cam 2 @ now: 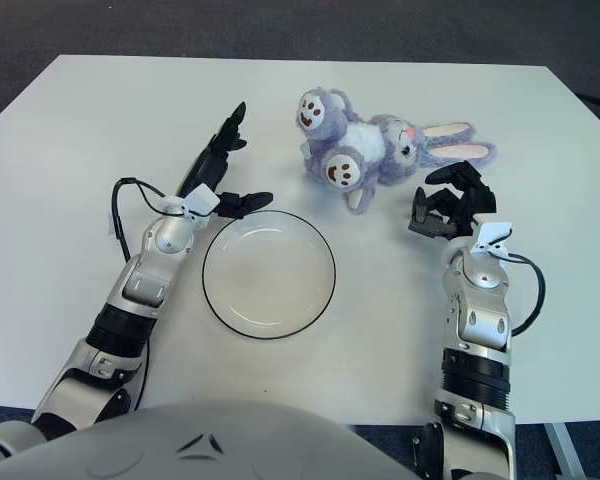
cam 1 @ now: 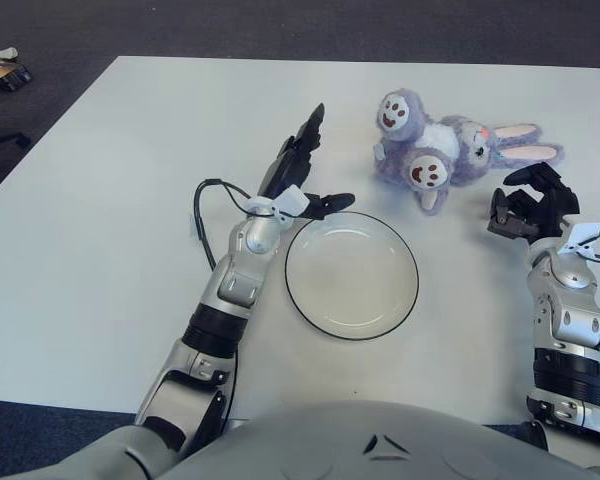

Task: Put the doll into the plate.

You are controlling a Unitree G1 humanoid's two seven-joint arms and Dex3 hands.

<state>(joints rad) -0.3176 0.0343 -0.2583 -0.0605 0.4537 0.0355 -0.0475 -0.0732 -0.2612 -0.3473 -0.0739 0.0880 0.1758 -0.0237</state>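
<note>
A purple and white plush rabbit doll (cam 1: 443,150) lies on its back on the white table, feet toward me, ears pointing right. A white plate with a dark rim (cam 1: 352,275) sits empty in front of it. My left hand (cam 1: 302,168) is open, fingers stretched out, just left of the plate's far rim and left of the doll. My right hand (cam 1: 528,205) has its fingers curled and holds nothing; it is just in front of the doll's ears, apart from it.
The white table (cam 1: 100,200) reaches to the far edge, with dark carpet beyond. A small object (cam 1: 2,70) lies on the floor at the far left. A black cable (cam 1: 205,215) loops beside my left forearm.
</note>
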